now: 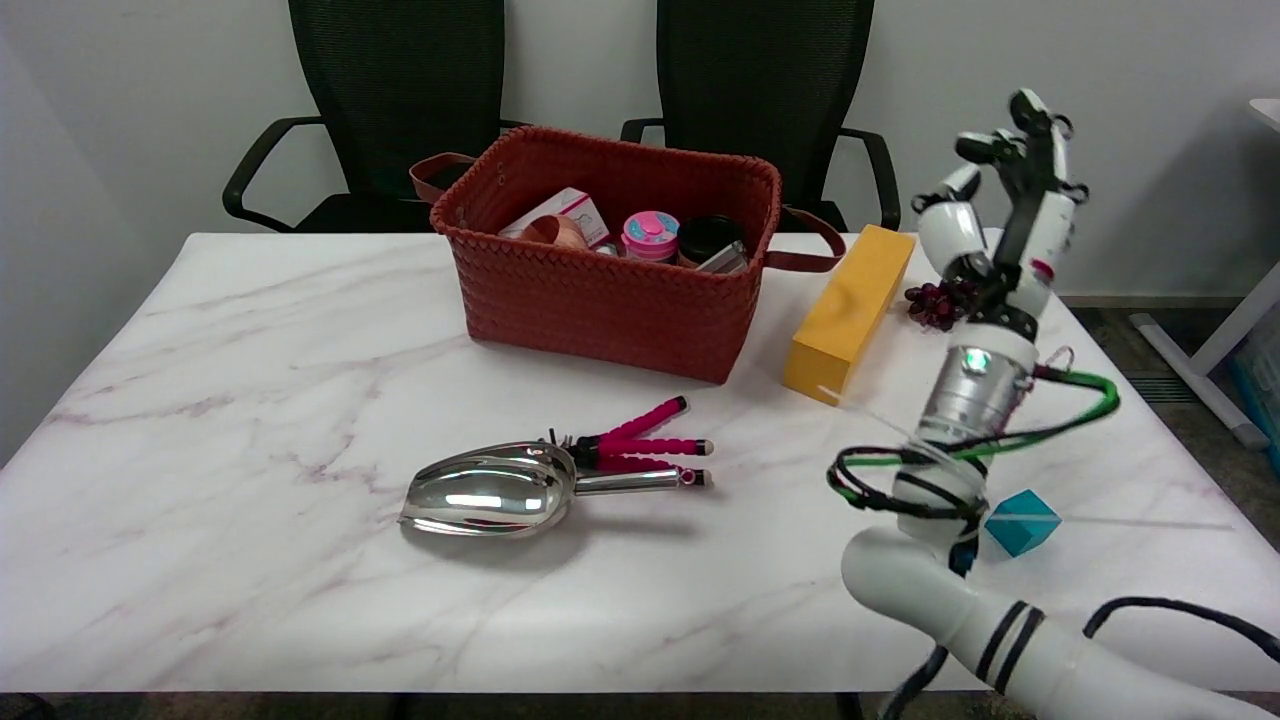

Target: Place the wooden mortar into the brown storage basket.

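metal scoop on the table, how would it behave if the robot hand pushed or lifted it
The scoop looks like polished metal, so it is probably stiff and rather slippery to grip. Its rounded bowl rests on the table, so a sideways push might rock or spin it rather than slide it straight. The thin handle beside the pink tripod could nudge that tripod along.

Open marble: the table (250, 400) lies bare left of the brown storage basket (610, 300).
Front centre: metal scoop (500, 490) and pink tripod (645, 445).
Right flank: yellow box (850, 310) just beside basket.
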